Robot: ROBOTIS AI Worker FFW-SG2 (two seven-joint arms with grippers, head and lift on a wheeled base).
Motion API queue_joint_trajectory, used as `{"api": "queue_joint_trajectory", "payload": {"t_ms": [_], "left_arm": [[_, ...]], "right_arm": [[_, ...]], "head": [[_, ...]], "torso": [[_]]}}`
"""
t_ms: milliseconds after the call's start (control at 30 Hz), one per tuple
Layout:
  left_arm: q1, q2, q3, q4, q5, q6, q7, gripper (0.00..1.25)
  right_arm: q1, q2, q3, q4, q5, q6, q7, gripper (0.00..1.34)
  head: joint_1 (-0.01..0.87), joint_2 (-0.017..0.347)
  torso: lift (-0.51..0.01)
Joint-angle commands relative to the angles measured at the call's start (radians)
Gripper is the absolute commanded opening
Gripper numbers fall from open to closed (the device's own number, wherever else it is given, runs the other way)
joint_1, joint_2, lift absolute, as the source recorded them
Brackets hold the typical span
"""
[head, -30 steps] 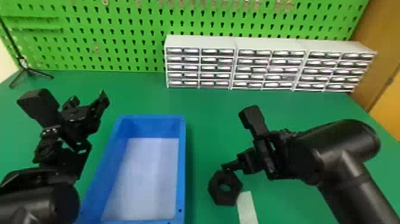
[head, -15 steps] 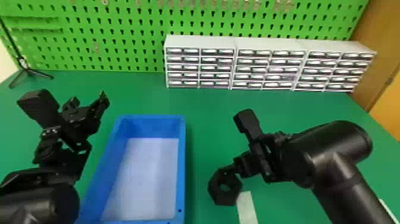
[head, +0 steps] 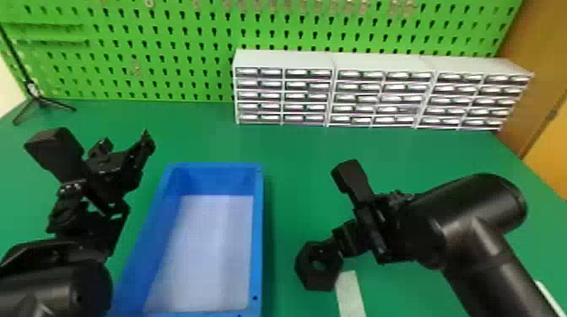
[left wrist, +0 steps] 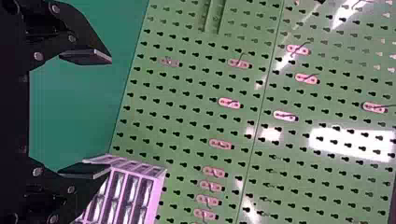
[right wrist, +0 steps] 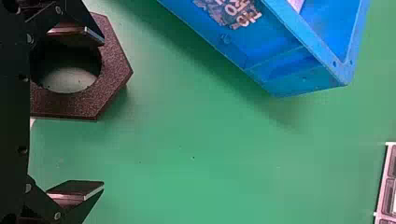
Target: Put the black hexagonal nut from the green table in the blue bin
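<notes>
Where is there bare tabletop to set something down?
The green table is bare between the blue bin and the drawer units, plus a narrow lane between bin and black hexagonal nut. It is crowded around the nut, with the right gripper and pale strip, and left of the bin, at the left gripper.

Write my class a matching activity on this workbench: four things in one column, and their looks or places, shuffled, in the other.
1. Hexagonal nut
2. Bin
3. Drawer cabinets
4. Left gripper

A. White, in front of the green pegboard
B. Open, beside the bin on its left
C. Black, with a round hole
D. Blue and open-topped

Right pairs: 1-C, 2-D, 3-A, 4-B
</notes>
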Motion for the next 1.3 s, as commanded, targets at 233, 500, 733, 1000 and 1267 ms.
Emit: {"api": "queue_joint_trajectory", "payload": {"t_ms": [233,500,733,1000,1267], "left_arm": [[0.001,0.0,0.001,0.0,0.003,0.0,0.0,0.82],[0.001,0.0,0.0,-0.001,0.003,0.0,0.0,0.82],[0.001,0.0,0.0,0.0,0.003,0.0,0.0,0.82],[0.001,0.0,0.0,0.0,0.003,0.0,0.0,0.82],[0.001,0.0,0.0,0.0,0.003,0.0,0.0,0.82]], "right_arm": [[0.005,-0.002,-0.001,0.0,0.023,0.019,0.0,1.13],[0.008,0.0,0.0,0.0,0.036,0.02,0.0,1.13],[0.013,0.0,0.0,0.012,0.038,0.02,0.0,1.13],[0.017,0.001,-0.003,0.031,0.046,0.014,0.0,1.13],[0.021,0.001,-0.001,0.055,0.046,-0.011,0.002,1.13]], "head": [[0.692,0.008],[0.692,0.008],[0.692,0.008],[0.692,0.008],[0.692,0.008]], "torso": [[-0.097],[-0.097],[-0.097],[-0.097],[-0.097]]}}
